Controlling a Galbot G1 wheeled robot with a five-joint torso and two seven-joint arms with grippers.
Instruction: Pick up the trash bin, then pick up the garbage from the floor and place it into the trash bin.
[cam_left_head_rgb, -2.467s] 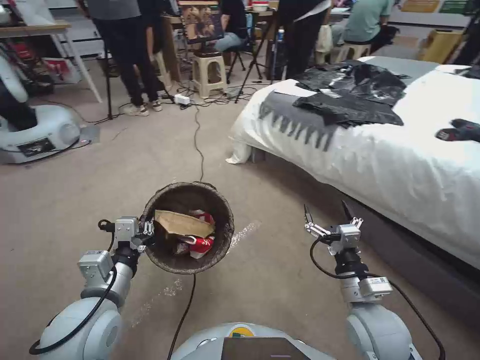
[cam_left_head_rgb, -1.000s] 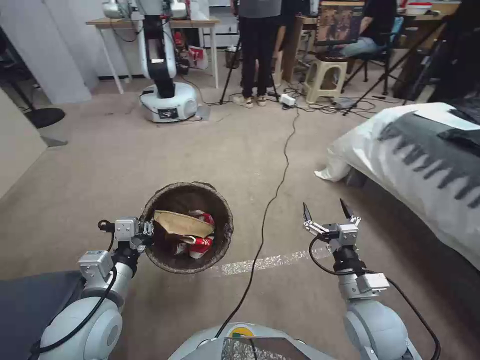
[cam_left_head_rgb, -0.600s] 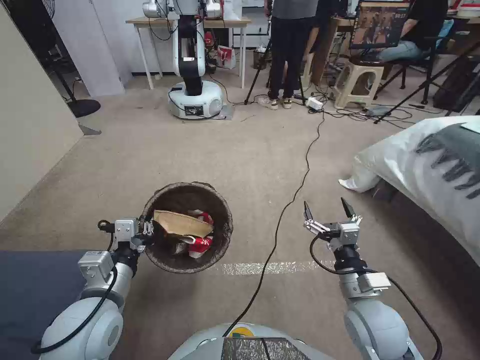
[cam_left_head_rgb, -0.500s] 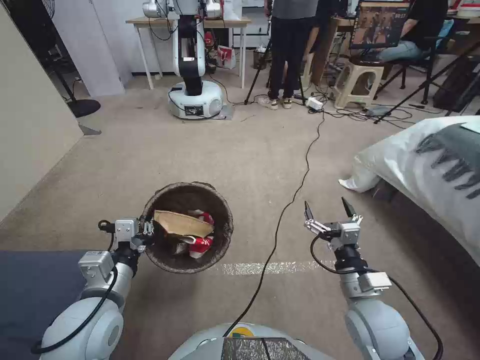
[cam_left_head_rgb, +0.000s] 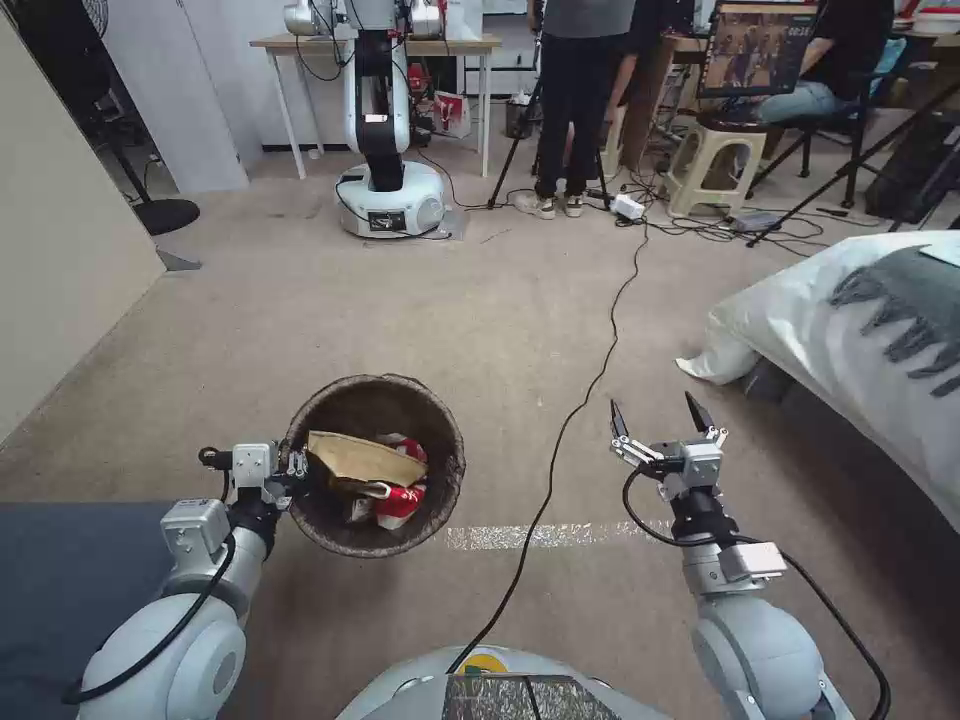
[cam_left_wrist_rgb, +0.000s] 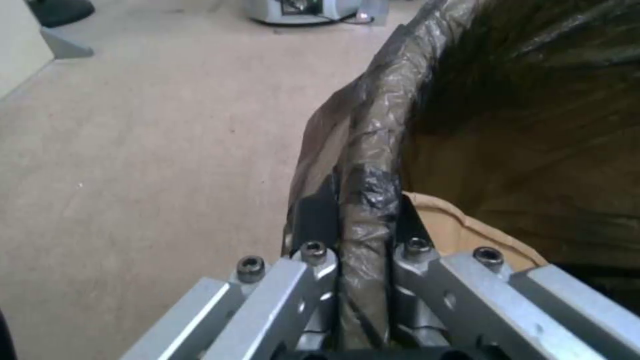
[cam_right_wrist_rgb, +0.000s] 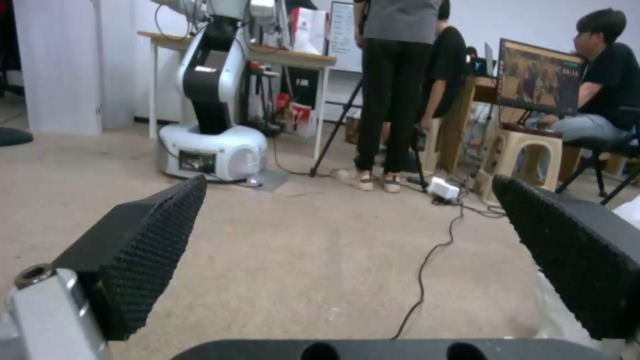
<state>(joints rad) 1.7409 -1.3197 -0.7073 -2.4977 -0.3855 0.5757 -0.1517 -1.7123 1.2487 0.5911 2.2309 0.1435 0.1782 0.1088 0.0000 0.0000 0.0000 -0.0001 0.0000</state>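
Where our left fingers (cam_left_wrist_rgb: 313, 220) meet, they are clamped on the bag-covered rim of the bin (cam_left_head_rgb: 300, 455), one finger outside the wall and one inside, with the dark brown liner pinched between them. Our left gripper (cam_left_head_rgb: 290, 470) holds that rim at the bin's left side, and the bin hangs there above the carpet (cam_left_head_rgb: 400, 310), in front of us and left of centre. Inside it we see garbage (cam_left_head_rgb: 385, 480): a crumpled brown paper bag (cam_left_head_rgb: 360, 458) lying across the top, and red-and-white wrappers (cam_left_head_rgb: 400, 492) beneath and beside it.

On the right, our right gripper (cam_left_head_rgb: 655, 425) is held out over the floor, its two dark fingers (cam_right_wrist_rgb: 150, 240) spread wide and holding nothing. A black cable (cam_left_head_rgb: 590, 380) runs across the carpet between the bin and that gripper, toward the far side of the room. A strip of silver tape (cam_left_head_rgb: 540, 535) lies on the floor near us. To the far right stands a bed (cam_left_head_rgb: 860, 330) with white bedding.
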